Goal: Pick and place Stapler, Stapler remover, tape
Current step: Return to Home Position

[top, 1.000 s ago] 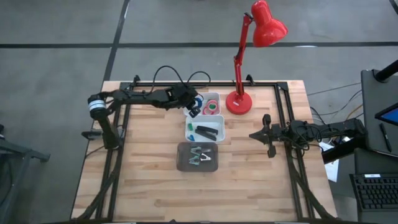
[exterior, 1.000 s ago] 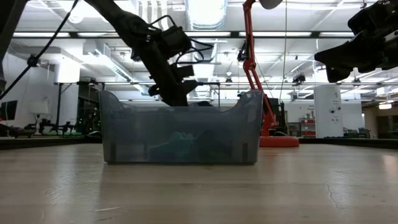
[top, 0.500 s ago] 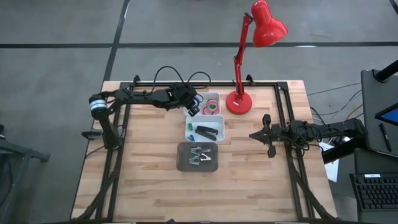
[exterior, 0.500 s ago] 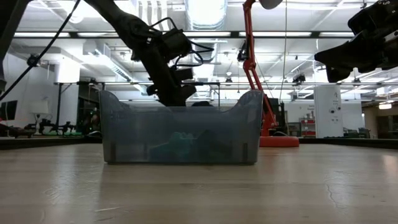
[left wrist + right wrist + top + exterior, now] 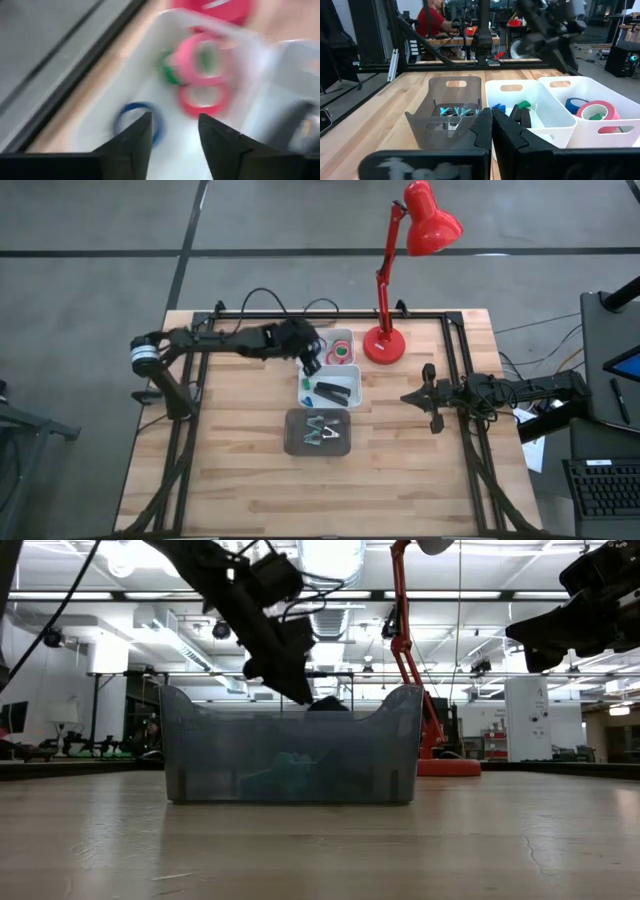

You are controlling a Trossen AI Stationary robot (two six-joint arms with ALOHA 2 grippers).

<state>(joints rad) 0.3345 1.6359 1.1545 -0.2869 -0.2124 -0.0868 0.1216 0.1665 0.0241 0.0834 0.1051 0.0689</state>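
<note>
White bin [image 5: 352, 340], tape [image 5: 340, 353] inside: raise your left gripper [image 5: 310, 360], fingers apart, empty, straight clear; right gripper [image 5: 410, 396] parked, fingers together.

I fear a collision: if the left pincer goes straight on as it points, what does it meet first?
The left pincer would probably reach the floor of the white bin between the blue roll and the red roll; depth unclear.

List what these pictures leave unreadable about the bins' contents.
- Low view: the grey bin hides both white bins; its contents show murkily.
- Left wrist view: blur smears the tape rolls beyond the open left gripper.
- Right wrist view: the shut right gripper covers the bins' near corners.
- High view: the middle white bin's items are too small to name.
</note>
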